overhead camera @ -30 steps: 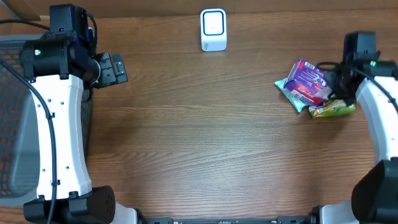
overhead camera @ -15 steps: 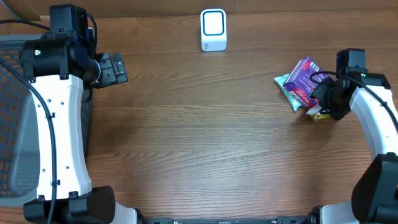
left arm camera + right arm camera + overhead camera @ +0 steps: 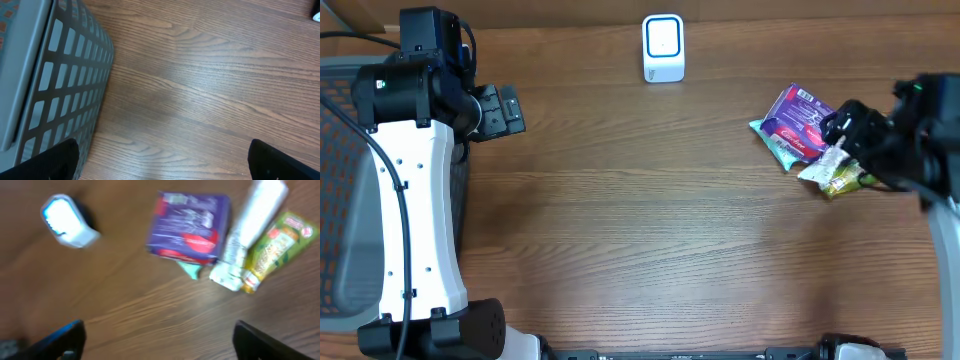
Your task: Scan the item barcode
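The right gripper [image 3: 162, 341] hangs over the right side of the table [image 3: 650, 230] with its jaws spread wide and nothing between them; it touches none of the goods below. Under it lies a small heap: a purple packet [image 3: 190, 226] resting on a teal packet [image 3: 190, 270], just beside it a white packet [image 3: 250, 235], and against that a green sachet [image 3: 276, 249]. The purple packet carries a red band with script lettering and the sachet has print too, but the wrist view is blurred and I cannot read either. The scanner [image 3: 663, 47], white with a blue-rimmed face, stands upright at the far edge, well apart from the heap, with bare wood between them. The left gripper [image 3: 162, 162] is also fully open and holds nothing, hovering by the grey mesh basket [image 3: 60, 75] at the table's left edge. The whole near half of the table lies open.
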Controlling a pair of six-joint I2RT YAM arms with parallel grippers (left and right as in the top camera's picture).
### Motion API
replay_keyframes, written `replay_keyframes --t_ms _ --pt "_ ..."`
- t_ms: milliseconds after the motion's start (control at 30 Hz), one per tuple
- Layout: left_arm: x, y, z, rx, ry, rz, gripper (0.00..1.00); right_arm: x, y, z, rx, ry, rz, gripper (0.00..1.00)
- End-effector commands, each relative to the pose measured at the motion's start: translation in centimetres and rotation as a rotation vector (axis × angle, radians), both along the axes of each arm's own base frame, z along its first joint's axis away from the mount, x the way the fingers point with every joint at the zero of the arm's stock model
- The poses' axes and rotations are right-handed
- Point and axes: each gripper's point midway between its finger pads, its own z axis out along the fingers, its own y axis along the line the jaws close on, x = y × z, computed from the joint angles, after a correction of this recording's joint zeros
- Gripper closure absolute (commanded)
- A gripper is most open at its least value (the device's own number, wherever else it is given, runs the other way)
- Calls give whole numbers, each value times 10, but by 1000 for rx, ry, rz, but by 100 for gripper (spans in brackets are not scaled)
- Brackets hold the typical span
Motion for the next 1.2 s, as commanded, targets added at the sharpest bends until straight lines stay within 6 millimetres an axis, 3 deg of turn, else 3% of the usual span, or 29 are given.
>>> replay_keyframes --t_ms 0,200,367,433,867,933,1167 --pt "0 -1 0 6 2 -19 0 -30 18 51 13 -164 85 0" --pt "0 -1 0 5 2 -19 1 -85 25 77 1 -250 89 0" --pt "0 -1 0 5 2 -19 0 -122 28 74 0 -230 86 0" --pt "0 -1 0 6 2 -19 0 -127 24 69 -24 -207 68 0" --pt "0 -1 0 6 2 -19 0 -126 -17 49 -286 -156 10 0" --pt "0 -1 0 6 2 -19 0 -118 -23 51 -334 -206 -5 0" --pt "0 -1 0 5 2 -19 1 -88 -13 51 -444 -529 76 0"
